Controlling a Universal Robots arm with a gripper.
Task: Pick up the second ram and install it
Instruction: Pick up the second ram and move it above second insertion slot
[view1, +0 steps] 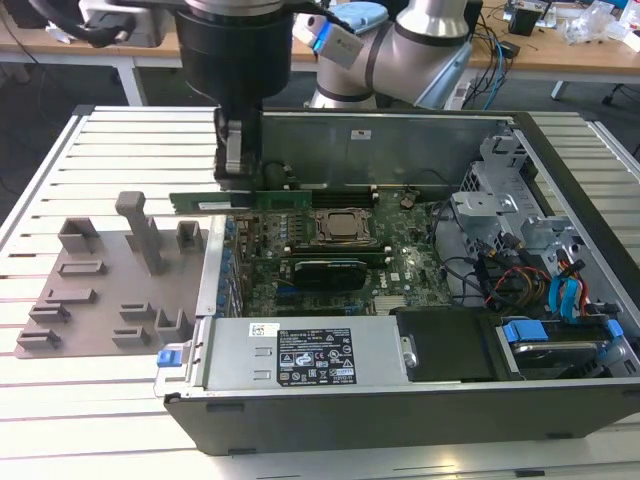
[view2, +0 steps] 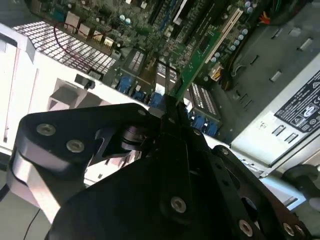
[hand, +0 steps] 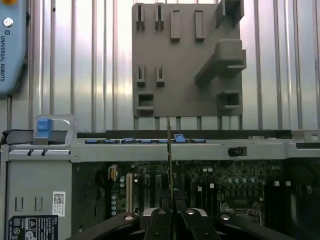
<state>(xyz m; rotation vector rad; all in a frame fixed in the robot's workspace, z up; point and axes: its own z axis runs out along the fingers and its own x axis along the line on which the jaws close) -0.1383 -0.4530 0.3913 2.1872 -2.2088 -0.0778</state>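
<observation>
My gripper (view1: 232, 186) is shut on the second ram (view1: 275, 199), a long thin green stick held level and on edge. In the exterior view it hangs over the far-left corner of the open computer case (view1: 400, 410), above the motherboard (view1: 400, 270). One end reaches out toward the grey fixture plate (view1: 100, 280), the other lies just behind the processor socket (view1: 345, 228). In the second wrist view the ram (view2: 199, 57) sticks out from the black fingers (view2: 172, 120) over the board. In the first wrist view the ram (hand: 169, 150) shows edge-on as a thin line.
The grey fixture plate (hand: 185, 60), with upright blocks, lies on the slatted table outside the case. A silver power supply (view1: 300, 350) fills the case's front. A drive cage with blue and orange cables (view1: 540, 280) is at the exterior view's right. The case's back wall (view1: 380, 140) stands behind the board.
</observation>
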